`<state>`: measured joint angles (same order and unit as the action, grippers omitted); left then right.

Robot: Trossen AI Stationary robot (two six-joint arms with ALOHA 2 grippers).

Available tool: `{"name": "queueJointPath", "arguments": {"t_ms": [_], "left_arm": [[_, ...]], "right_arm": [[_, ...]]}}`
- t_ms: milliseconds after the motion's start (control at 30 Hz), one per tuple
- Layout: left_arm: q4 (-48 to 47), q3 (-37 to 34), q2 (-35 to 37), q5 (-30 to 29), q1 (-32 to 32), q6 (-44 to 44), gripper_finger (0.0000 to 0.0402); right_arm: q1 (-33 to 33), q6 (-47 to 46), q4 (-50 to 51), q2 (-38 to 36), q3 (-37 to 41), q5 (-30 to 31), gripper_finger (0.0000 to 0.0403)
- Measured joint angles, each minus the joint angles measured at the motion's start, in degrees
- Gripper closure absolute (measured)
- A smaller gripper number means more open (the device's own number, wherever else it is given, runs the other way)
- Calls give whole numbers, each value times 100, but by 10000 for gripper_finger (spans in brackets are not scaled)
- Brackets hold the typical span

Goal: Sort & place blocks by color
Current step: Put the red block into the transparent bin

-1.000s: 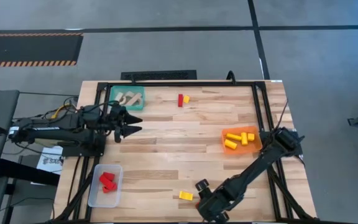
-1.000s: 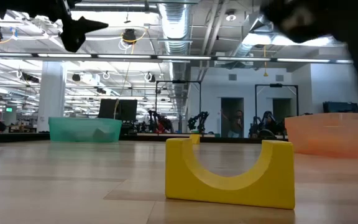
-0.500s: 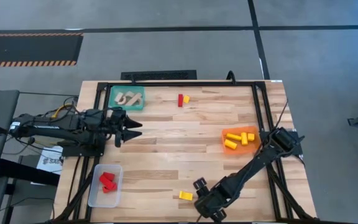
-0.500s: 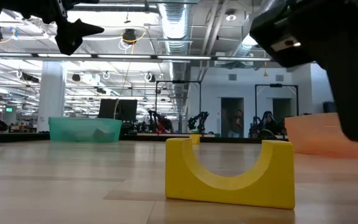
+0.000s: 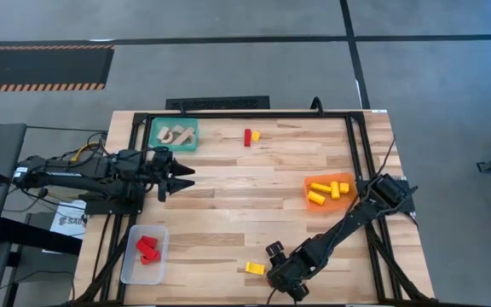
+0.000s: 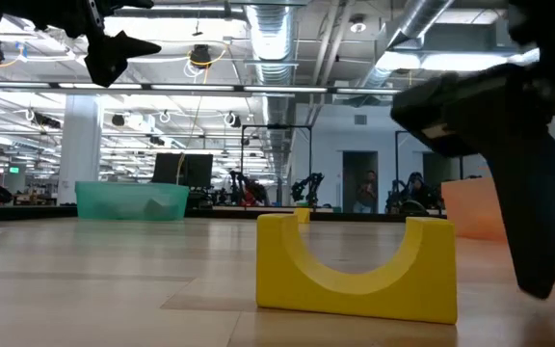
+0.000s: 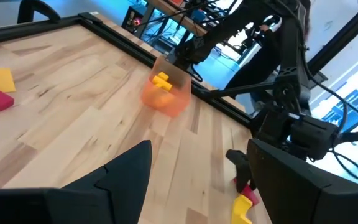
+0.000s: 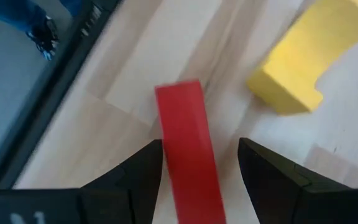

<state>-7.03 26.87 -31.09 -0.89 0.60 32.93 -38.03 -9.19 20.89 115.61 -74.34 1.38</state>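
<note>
My right gripper (image 5: 276, 269) is low at the table's near edge, fingers pointing down and open. In the right wrist view its fingers stand on either side of a red brick (image 8: 188, 149) lying flat on the wood; I cannot tell if they touch it. A yellow arch block (image 5: 254, 268) lies just to the left of it, and fills the low view (image 6: 355, 265). My left gripper (image 5: 191, 176) hovers open above the table's left side, near the teal tray (image 5: 175, 134). A red and a yellow block (image 5: 251, 136) lie together near the far edge.
The teal tray holds pale wood blocks. An orange tray (image 5: 331, 189) at the right holds yellow blocks. A clear tray (image 5: 145, 251) at the near left holds red blocks. A black frame rail (image 8: 55, 81) runs close beside the red brick. The table's middle is bare wood.
My right gripper has come down toward the table and moved a little left along the near edge, toward the yellow arch block; in the low view its finger has dropped almost to the wood. My left gripper drifted slightly toward the near edge, then stayed still.
</note>
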Motion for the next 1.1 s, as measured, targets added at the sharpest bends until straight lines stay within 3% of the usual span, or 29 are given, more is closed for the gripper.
{"name": "queueJointPath", "arguments": {"t_ms": [233, 467, 767, 867, 967, 1100], "left_arm": [[2, 0, 0, 0, 92, 35, 150], [4, 0, 0, 0, 216, 89, 150], [118, 0, -1, -457, 362, 91, 150], [316, 0, -153, -967, 487, 655, 150], [496, 0, -523, -1531, 652, 2223, 150], [1040, -4, -1396, -1528, 902, 3817, 150]], "right_arm": [[1, -265, -304, -36, 380, 90, 193], [65, -1133, -248, -175, 438, 148, 316], [2, -2243, 1274, -1683, 456, 259, 318], [-25, -2473, 1459, -2301, 455, 1142, 318], [-11, -2745, 1672, -2772, 450, 2698, 318], [105, -2779, 1671, -3005, 450, 4514, 318]]}}
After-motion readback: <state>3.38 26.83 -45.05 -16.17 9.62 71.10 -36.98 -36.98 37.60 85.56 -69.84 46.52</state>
